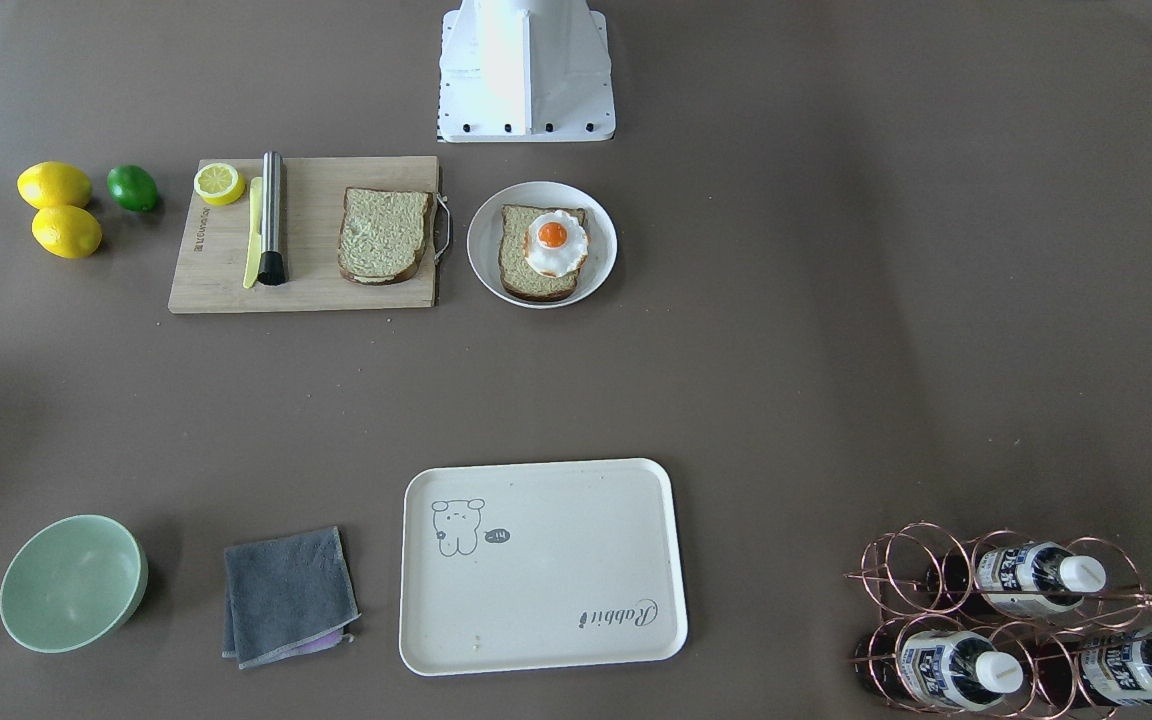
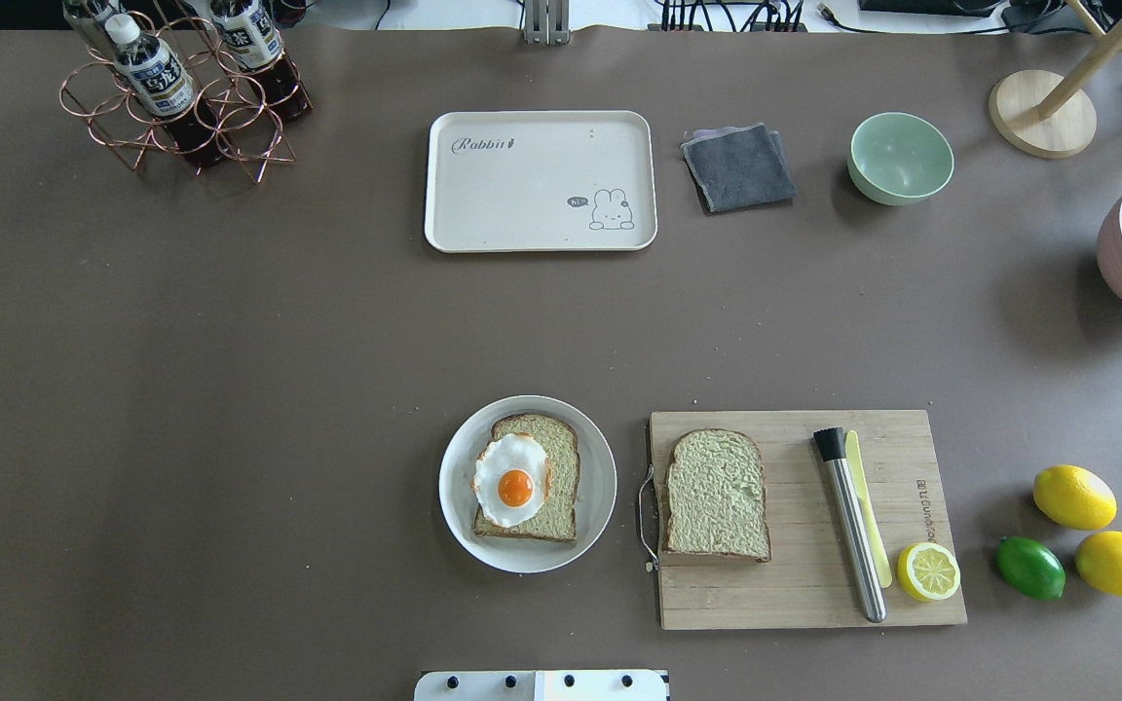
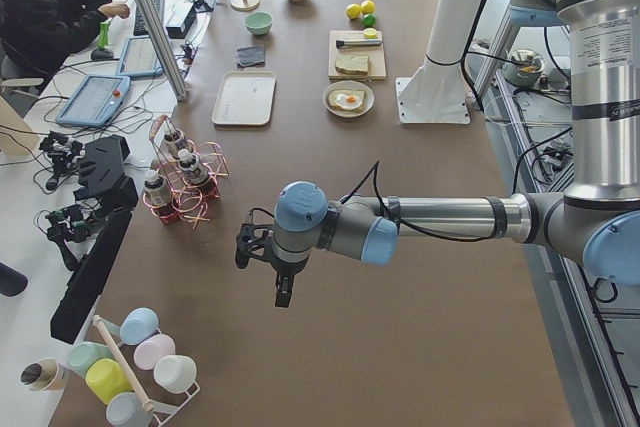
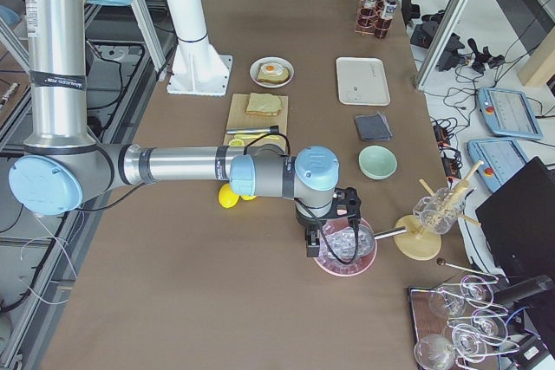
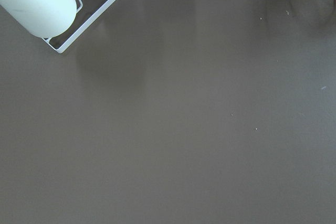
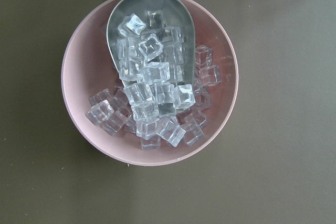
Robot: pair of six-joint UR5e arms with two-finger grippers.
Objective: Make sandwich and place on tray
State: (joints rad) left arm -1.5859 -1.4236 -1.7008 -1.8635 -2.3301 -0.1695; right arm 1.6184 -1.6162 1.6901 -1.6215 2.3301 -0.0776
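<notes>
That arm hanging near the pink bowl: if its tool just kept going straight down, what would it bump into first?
Most likely the table just beside the pink bowl, or the bowl's rim, since the right tool points down beside the ice cubes. The exact landing spot is unclear.

On the table (image 1: 836,350), wooden cutting board (image 1: 316,270) at upper left bearing steel rod (image 1: 272,215), yellow knife (image 1: 254,235) and lemon half (image 1: 219,184), two lemons (image 1: 54,185) and lime (image 1: 132,188) further left, green bowl (image 1: 71,583) beside grey cloth (image 1: 288,595) at lower left, pink bowl (image 6: 84,56) of ice cubes (image 6: 152,98) filling the right wrist view.
</notes>
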